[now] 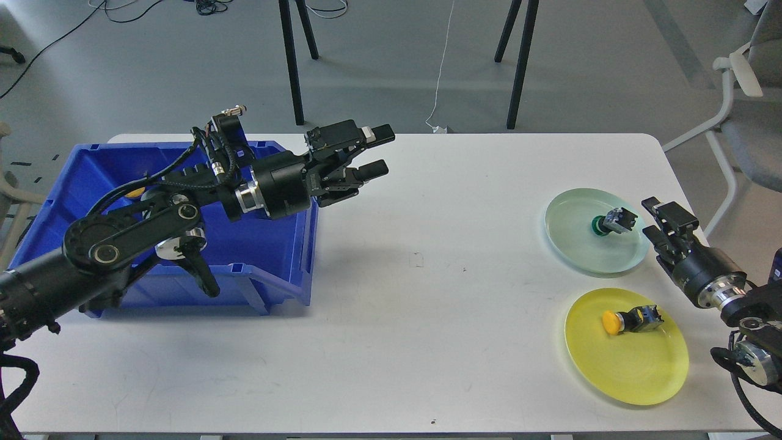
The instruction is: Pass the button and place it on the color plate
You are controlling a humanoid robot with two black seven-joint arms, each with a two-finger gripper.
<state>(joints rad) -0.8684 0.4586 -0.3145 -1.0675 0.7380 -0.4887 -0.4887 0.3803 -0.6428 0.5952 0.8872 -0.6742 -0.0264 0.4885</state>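
Note:
A green button (608, 223) lies on the pale green plate (574, 244) at the right of the table. A yellow button (629, 320) lies on the yellow plate (635, 373) in front of it. My right gripper (650, 217) is open and empty, just right of the green button at the green plate's right rim. My left gripper (379, 151) is open and empty, held above the table just right of the blue bin (269, 269).
The blue bin stands at the table's left, under my left arm, with a yellow item (135, 192) partly visible inside. A chair (748, 110) stands off the table's right edge. Stand legs (293, 67) are behind the table.

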